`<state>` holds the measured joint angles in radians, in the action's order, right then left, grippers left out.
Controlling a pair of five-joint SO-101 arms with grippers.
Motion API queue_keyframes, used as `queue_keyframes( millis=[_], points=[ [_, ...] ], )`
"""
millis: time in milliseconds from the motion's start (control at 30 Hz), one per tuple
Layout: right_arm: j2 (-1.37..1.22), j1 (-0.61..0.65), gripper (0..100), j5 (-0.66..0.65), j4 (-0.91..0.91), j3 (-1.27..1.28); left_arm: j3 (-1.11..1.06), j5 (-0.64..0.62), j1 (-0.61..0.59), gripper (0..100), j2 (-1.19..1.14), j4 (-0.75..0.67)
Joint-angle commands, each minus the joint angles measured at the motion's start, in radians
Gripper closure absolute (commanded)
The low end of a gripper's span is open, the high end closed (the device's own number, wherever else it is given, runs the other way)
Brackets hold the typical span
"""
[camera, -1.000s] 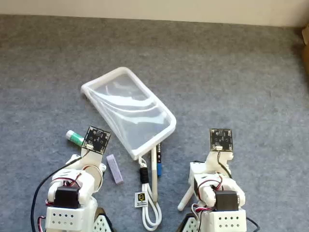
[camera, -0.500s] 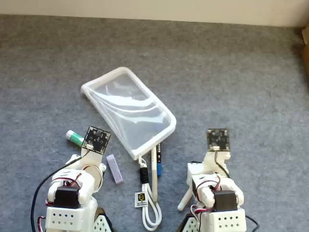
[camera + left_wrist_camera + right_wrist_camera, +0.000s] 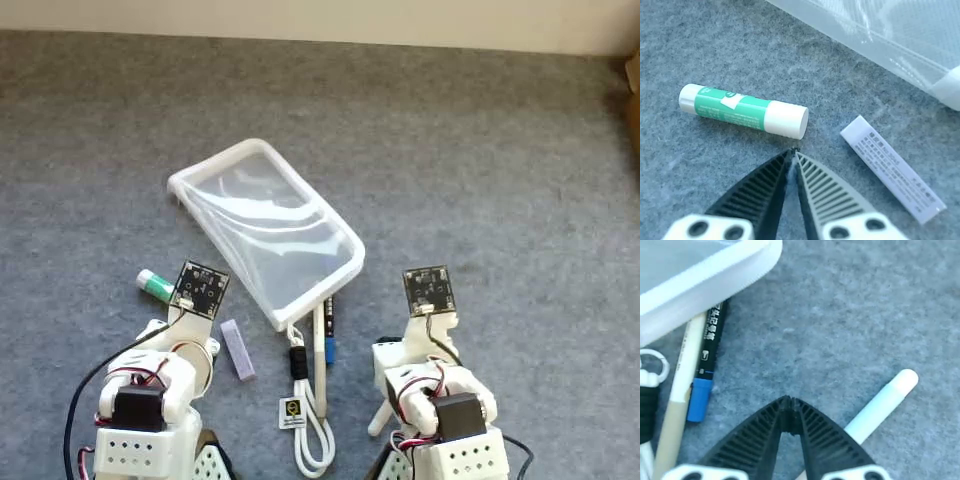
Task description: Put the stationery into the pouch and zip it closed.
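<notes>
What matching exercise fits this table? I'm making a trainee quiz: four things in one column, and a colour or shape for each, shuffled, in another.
1 glue stick
2 eraser
3 marker
4 pouch

a black, blue cap
b clear, white rim
c green and white
d pale flat block

Pairs: 1-c, 2-d, 3-a, 4-b

grey felt cover spread over the whole table, fuzzy and mottled, evenly lit with soft shadows. beyond the felt cover's far edge, a pale cream strip, wall or board, cannot tell which. at the felt cover's right edge, near the far corner, a brown sliver of something wooden-looking. up close, coarse matted fibres.
</notes>
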<state>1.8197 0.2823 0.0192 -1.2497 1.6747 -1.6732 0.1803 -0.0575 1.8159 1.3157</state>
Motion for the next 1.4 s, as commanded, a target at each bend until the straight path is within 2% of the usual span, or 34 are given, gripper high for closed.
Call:
queue_keyframes(
  millis=[0,933,1200,1267,1367],
  points=[
    [0.018,0.012,99.2,0.003,-0.005,0.093,-0.024,-0.008,-0.004,99,0.008,0.003],
    [0.018,0.018,99.2,0.002,-0.002,-0.234,-0.024,-0.008,-0.004,99,0.008,0.003],
    [0.018,0.013,99.2,0.0,0.208,-0.24,-0.024,-0.008,-0.004,99,0.008,0.003],
    [0.018,0.012,99.2,-0.06,0.209,-0.249,-0.024,-0.008,-0.004,99,0.008,0.003],
    [0.018,0.012,99.3,-0.239,0.209,-0.249,-0.024,-0.008,-0.004,99,0.008,0.003]
  ],
)
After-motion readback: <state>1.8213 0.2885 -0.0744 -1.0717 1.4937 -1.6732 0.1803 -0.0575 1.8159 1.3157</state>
